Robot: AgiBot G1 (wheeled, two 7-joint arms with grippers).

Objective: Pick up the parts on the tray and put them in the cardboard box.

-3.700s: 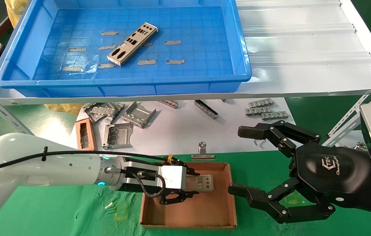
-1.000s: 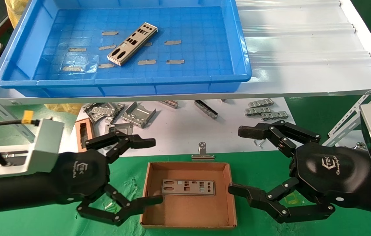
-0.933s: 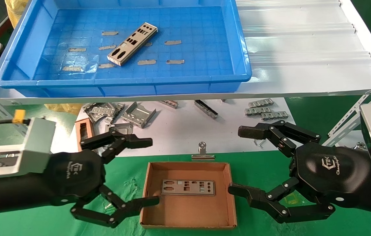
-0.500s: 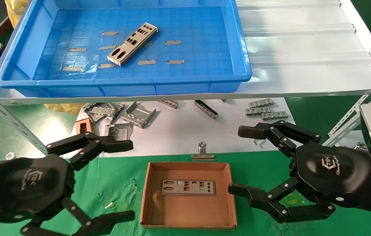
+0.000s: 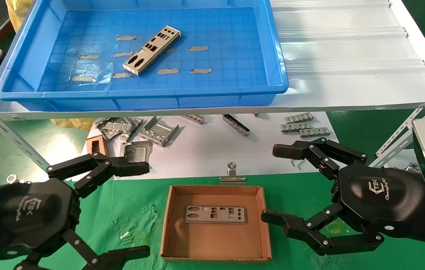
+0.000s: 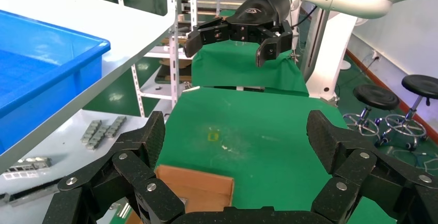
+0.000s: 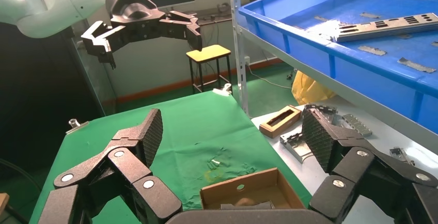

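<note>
One silver part (image 5: 151, 50) lies slanted on the floor of the blue tray (image 5: 21, 56) on the upper shelf; the right wrist view also shows this part (image 7: 387, 25). A second part (image 5: 215, 214) lies flat in the cardboard box (image 5: 266, 225) on the green cloth. My left gripper (image 5: 141, 210) hovers open and empty just left of the box. My right gripper (image 5: 276, 183) hangs open and empty at the box's right side. In the left wrist view a corner of the box (image 6: 193, 188) shows below the open left gripper (image 6: 237, 136).
Grey folded brackets (image 5: 152, 131) and a reddish-brown frame (image 5: 93, 146) lie on the white sheet behind the box. A binder clip (image 5: 232, 174) sits at the box's far wall. The white shelf (image 5: 347, 56) overhangs, with slanted rack struts (image 5: 396, 140) on both sides.
The left gripper let go of a part in the box, opened and pulled back to the left. That part now lies flat in the box. The right arm has not moved.
</note>
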